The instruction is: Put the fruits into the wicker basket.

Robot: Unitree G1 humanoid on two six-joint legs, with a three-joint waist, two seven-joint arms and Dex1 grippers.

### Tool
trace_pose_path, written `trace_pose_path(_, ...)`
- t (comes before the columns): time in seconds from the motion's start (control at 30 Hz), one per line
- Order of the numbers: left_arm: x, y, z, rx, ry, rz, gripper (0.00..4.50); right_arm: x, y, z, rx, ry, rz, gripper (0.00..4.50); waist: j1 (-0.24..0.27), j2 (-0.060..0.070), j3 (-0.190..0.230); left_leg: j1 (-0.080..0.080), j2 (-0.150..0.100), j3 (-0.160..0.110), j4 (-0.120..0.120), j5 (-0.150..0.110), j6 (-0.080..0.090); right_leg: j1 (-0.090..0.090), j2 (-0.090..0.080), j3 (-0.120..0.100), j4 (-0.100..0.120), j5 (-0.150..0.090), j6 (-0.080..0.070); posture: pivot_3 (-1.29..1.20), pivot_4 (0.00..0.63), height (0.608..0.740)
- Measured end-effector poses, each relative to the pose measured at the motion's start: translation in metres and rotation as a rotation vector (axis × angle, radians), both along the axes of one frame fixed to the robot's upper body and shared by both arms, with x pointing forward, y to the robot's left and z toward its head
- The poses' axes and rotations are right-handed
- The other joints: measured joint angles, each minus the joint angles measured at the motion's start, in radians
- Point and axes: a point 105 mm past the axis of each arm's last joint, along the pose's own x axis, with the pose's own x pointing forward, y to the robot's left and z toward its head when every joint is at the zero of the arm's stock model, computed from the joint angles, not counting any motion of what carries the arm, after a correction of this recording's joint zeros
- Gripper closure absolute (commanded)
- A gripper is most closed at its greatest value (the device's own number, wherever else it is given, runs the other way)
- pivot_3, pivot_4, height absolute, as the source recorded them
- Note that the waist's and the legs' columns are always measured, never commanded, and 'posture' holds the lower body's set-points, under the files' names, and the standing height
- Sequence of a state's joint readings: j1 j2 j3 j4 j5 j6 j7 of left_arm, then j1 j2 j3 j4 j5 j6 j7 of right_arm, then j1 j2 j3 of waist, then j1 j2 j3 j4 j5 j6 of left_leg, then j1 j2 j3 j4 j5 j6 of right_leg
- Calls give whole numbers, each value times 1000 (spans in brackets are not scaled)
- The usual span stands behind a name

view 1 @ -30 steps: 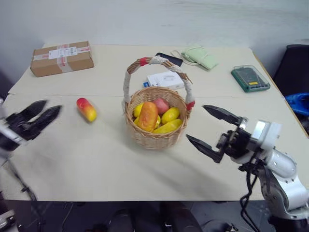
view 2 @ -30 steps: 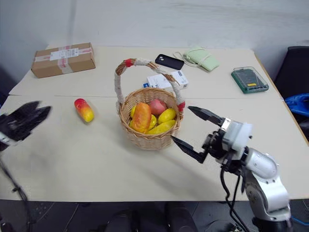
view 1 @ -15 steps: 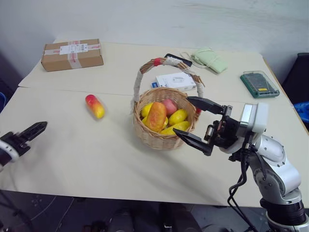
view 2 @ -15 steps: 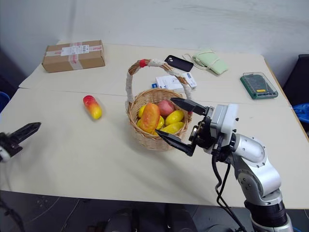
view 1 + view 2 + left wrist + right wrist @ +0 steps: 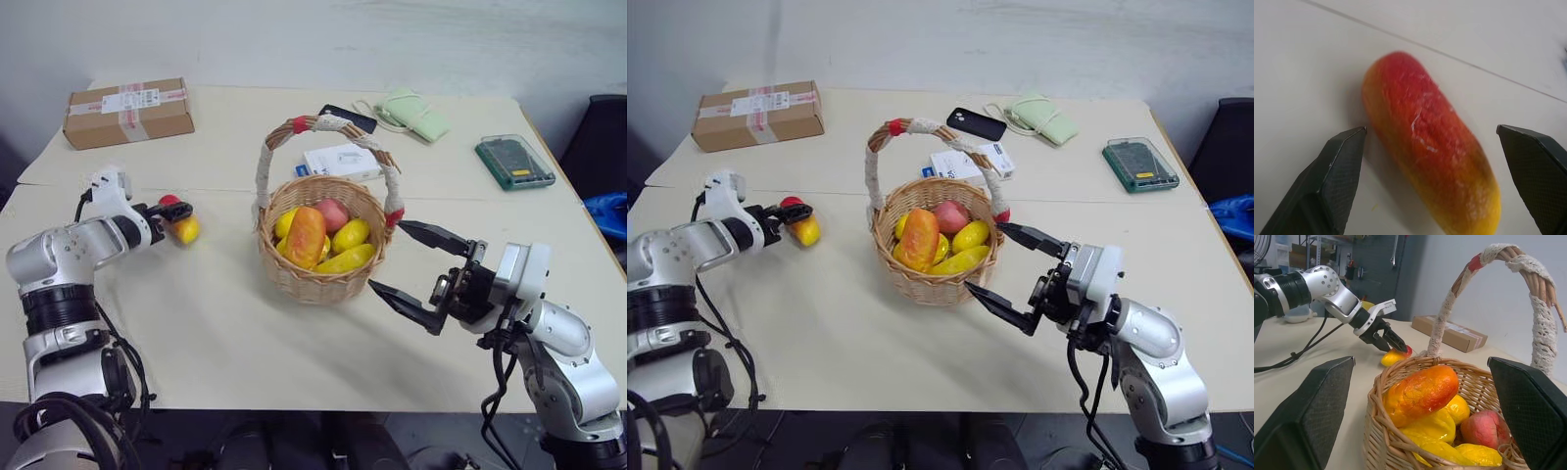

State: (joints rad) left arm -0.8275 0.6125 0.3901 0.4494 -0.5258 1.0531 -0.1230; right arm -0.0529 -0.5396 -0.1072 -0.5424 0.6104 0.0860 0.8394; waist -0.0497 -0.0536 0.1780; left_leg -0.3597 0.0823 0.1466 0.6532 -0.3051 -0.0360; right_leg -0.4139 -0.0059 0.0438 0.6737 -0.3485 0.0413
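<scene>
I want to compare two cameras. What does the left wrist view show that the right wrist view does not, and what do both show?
The left wrist view alone shows the open fingers on either side of the small fruit, not touching it.

The right wrist view alone shows the wicker basket with fruits inside, the cardboard box, and the left gripper from outside.

Both show the small red-yellow fruit lying on the table.

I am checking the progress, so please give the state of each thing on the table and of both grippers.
elongated fruit: lying on the table, between open fingers, not gripped
wicker basket: upright, holding several fruits
left gripper: open around the fruit
right gripper: open, empty, beside the basket
cardboard box: taped shut
</scene>
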Motion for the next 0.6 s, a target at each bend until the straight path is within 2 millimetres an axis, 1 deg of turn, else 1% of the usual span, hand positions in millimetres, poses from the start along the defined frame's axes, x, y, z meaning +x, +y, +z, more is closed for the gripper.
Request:
trace_pose_path(0.1,10,-15,-4,-10,4,-31,29,-1,0,1,1,-5,-7,0,4,0,0,1,-1,0,3,1,1,2,-1,0,2,0,1,0,150,740)
trace_pose_path(0.17,18,-27,-12,-20,33,-55,29,-2,-1,-1,3,-2,-12,0,9,0,0,1,-2,0,4,1,1,2,-1,0,3,0,1,0,150,740)
trace_pose_path(0.2,19,-29,-17,-17,50,-59,29,-2,-2,-2,4,1,-14,0,9,0,0,1,-2,0,4,1,1,2,-1,0,3,0,1,0,150,740)
trace_pose_path(0.3,27,-25,-19,48,64,-24,594,-3,-2,-2,4,-7,-17,0,9,0,0,2,-1,0,4,1,1,2,0,0,4,0,1,0,150,740)
trace_pose_path(0.33,28,-23,-20,62,72,-19,963,-3,-2,-1,3,-11,-21,0,9,0,0,2,-1,0,4,1,1,2,0,0,4,0,1,0,150,740)
trace_pose_path(0.37,28,-23,-21,72,76,-20,1166,-3,-3,-1,3,-14,-22,0,9,0,0,2,-1,0,3,1,1,2,0,0,4,0,1,0,150,740)
trace_pose_path(0.43,28,-22,-22,92,83,-36,1731,-3,-4,0,4,-25,-28,0,11,0,0,2,-1,0,3,1,1,2,0,0,4,0,1,0,150,740)
trace_pose_path(0.47,28,-22,-22,99,82,-49,2094,-3,-4,1,5,-31,-30,0,13,0,0,2,-1,0,3,1,1,2,0,0,4,0,1,0,150,740)
trace_pose_path(0.5,28,-23,-22,99,79,-63,2333,-3,-4,1,5,-34,-31,0,15,0,0,2,-1,0,4,1,1,2,0,0,4,0,1,0,150,740)
trace_pose_path(0.53,28,-26,-21,98,64,-93,2512,-3,-5,1,6,-35,-31,0,18,0,0,2,-1,0,4,1,1,2,0,0,4,0,1,0,150,740)
trace_pose_path(0.6,28,-30,-16,85,27,-148,2551,-3,-5,2,5,-37,-30,0,20,0,0,1,-1,0,4,1,1,1,0,0,4,0,1,0,150,740)
